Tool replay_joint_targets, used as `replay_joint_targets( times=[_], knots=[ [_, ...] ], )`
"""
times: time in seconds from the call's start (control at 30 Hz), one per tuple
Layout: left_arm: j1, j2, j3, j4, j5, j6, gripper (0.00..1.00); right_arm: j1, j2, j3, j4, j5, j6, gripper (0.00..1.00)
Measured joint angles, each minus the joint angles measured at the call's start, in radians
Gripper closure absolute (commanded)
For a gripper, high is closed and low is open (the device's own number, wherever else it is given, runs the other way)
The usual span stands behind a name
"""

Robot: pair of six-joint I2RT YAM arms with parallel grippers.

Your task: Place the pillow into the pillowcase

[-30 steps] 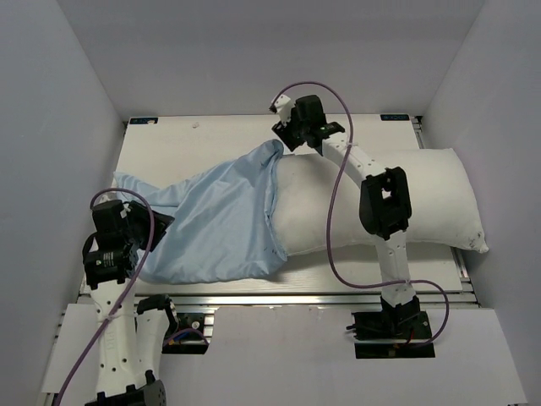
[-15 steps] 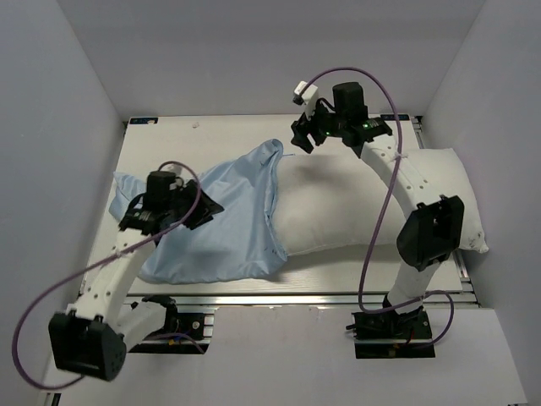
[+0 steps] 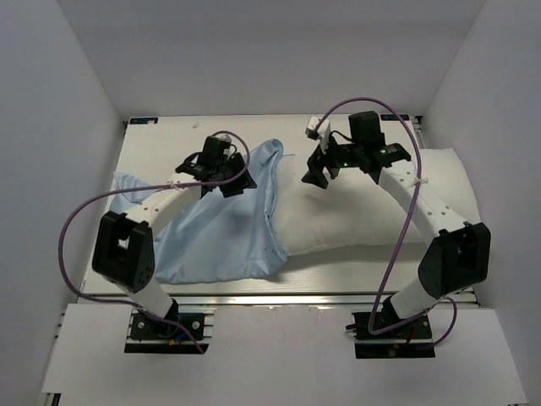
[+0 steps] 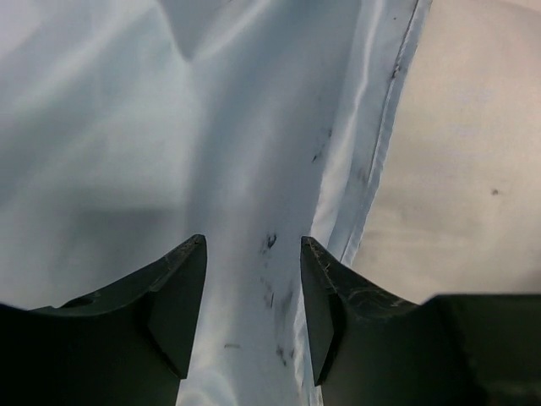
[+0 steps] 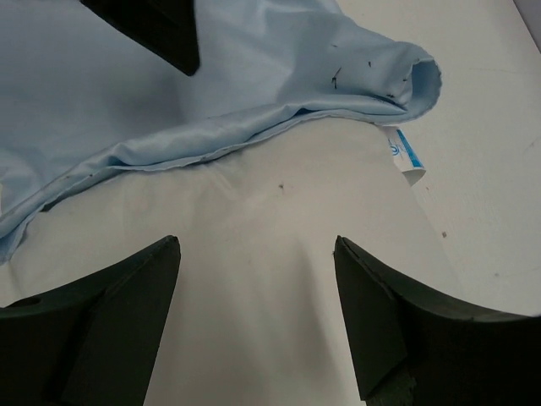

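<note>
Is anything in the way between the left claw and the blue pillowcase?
No, nothing visible. The left gripper hangs open right over the pillowcase, by its open edge, with nothing between them. The pillow has one end inside that opening, and the right gripper is open above the pillow.

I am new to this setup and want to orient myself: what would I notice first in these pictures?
A big off-white pillow lies across the right half of the table, its left end inside a crumpled light-blue pillowcase that spreads to the left. The left gripper hangs open above the blue cloth near the case's mouth, and the right gripper hangs open above the pillow.
</note>
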Motion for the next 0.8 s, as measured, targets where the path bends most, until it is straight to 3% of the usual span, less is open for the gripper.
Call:
replay_joint_targets(
  times=[0.27,0.8],
  knots=[
    [-0.074,0.188,0.123,0.02,0.001,0.027,0.41,-0.007,-0.016,-0.011,0.009,-0.007,0.002,0.21],
    [-0.097,0.248,0.156,0.023,0.009,0.041,0.46,-0.02,-0.016,-0.023,0.026,-0.013,0.019,0.21]
  ],
)
